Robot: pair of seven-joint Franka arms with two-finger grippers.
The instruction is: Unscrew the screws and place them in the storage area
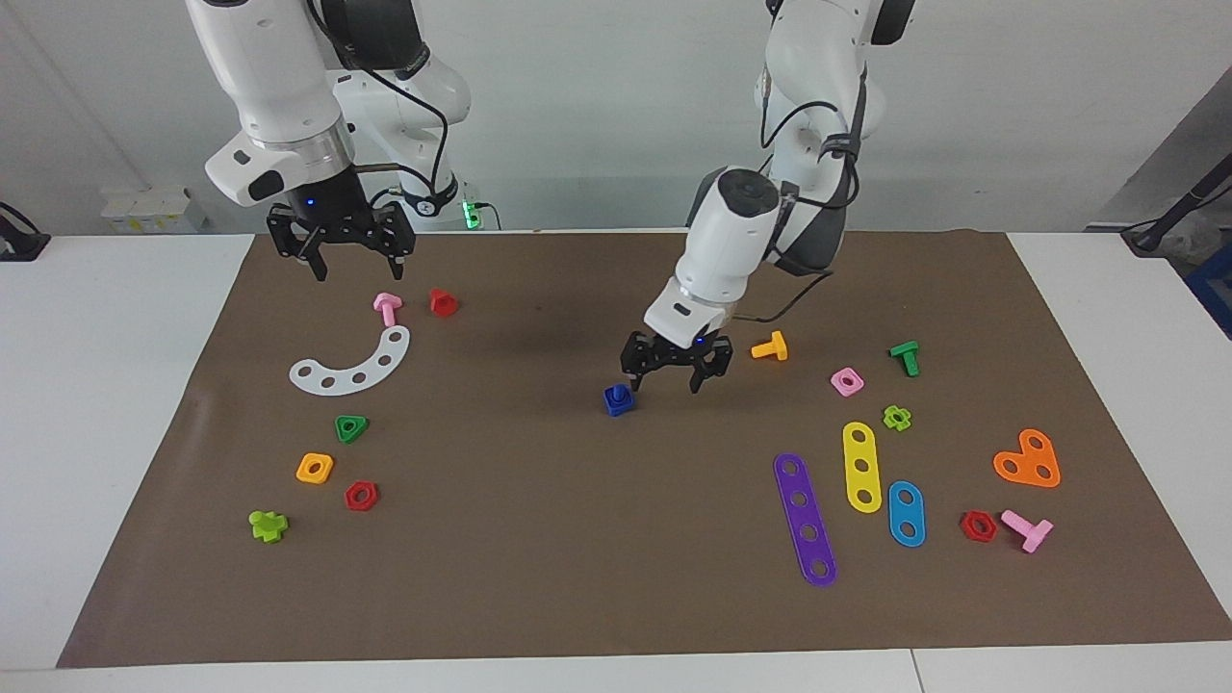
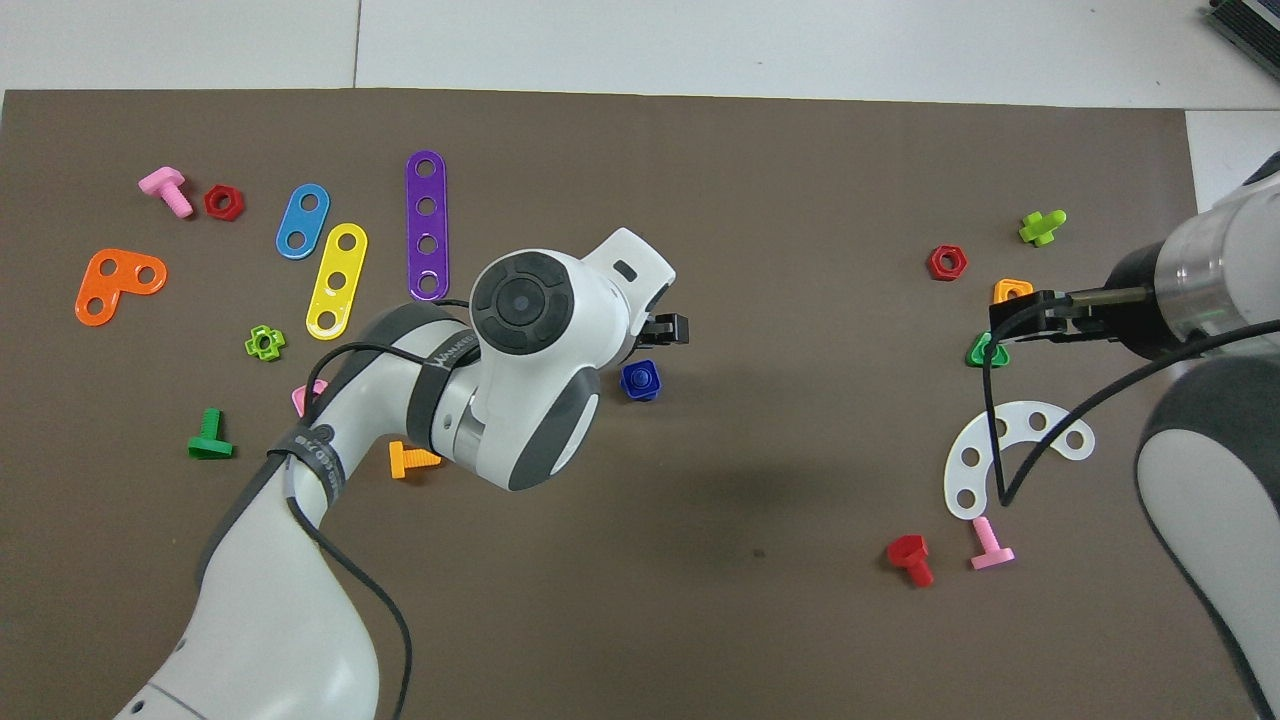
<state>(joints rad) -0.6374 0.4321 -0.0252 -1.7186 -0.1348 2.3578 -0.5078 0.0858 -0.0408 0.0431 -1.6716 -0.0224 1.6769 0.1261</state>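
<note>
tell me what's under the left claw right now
The left claw hangs open low over bare brown mat, with the blue screw just beside one fingertip, not between them. In the overhead view the arm covers that patch of mat.

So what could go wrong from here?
1. The left tool is low and open beside the blue screw assembly, not centred on it; closing now may nudge it aside.
2. The screw looks still seated in its nut, so lifting could carry both.
3. The right tool waits over loose parts on the right of the mat.
</note>
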